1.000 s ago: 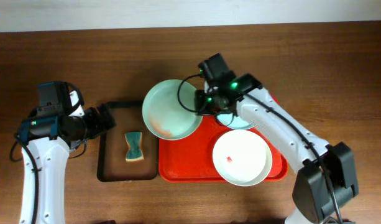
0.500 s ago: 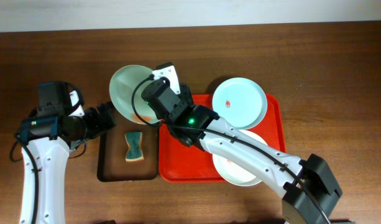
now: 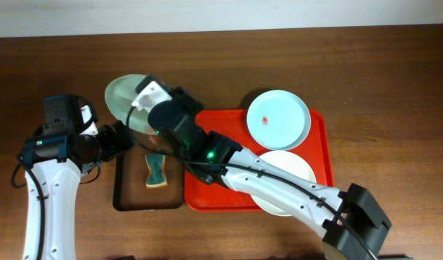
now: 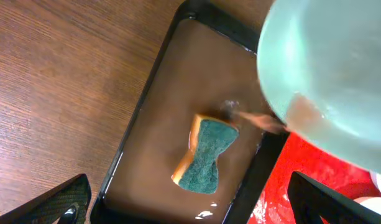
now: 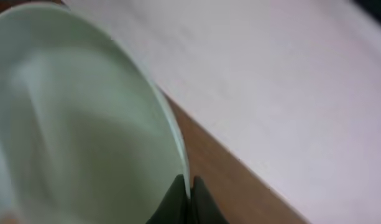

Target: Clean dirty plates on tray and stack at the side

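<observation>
R pincer (image 5: pixel 189 194) pinches mint plate (image 4: pixel 339 62) rim; reddish smear (image 4: pixel 300 113) near edge.

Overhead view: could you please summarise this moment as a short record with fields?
held plate: rim pinched by right end effector, raised over the far end of the black tray
left end effector: open, empty
sponge: lying in black tray
red tray: two plates; far plate smeared red, near plate partly hidden

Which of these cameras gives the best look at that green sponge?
The left wrist view: the sponge lies whole and close in the black tray. Overhead shows it small. The right wrist view shows only a plate, no sponge.
</observation>
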Motion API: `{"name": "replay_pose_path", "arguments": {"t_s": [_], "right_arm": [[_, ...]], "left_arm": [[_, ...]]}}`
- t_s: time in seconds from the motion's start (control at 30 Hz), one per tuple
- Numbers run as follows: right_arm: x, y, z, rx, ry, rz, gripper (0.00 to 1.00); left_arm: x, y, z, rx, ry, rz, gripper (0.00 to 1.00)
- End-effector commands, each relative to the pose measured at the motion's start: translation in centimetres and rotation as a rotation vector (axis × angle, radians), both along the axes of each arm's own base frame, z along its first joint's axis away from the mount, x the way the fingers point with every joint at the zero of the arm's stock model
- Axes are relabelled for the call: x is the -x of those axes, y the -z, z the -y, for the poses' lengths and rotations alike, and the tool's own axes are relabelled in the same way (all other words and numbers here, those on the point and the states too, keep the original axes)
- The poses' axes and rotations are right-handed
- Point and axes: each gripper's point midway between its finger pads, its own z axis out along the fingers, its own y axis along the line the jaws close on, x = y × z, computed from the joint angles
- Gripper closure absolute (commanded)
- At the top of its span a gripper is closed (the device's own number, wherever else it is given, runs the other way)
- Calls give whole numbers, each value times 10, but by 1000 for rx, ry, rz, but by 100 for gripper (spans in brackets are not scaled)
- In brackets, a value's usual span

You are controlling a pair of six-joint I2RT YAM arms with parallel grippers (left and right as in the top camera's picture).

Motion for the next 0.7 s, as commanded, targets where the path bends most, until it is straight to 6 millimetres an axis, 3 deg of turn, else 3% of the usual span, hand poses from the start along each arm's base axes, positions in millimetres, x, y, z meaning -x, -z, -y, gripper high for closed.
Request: {"name": "replay_pose_path", "arguments": {"t_s": [0.0,0.13,0.47,0.53,0.67], "right_arm": [[3,-34,-1,89,41,150,96],[10,-59,-6,99,58,252,96],[15,-57,-10,64,55,232,96],[15,-39,-7,7,78,151,96],[25,57,40,-280,343,-305,96]], "left_arm": [[-1,-5,0,4,4,17,1],[-1,-5,0,4,4,18,1],[-1,-5,0,4,4,17,1],[-1,-5,0,4,4,17,1],[-1,-5,0,4,4,17,1]]}}
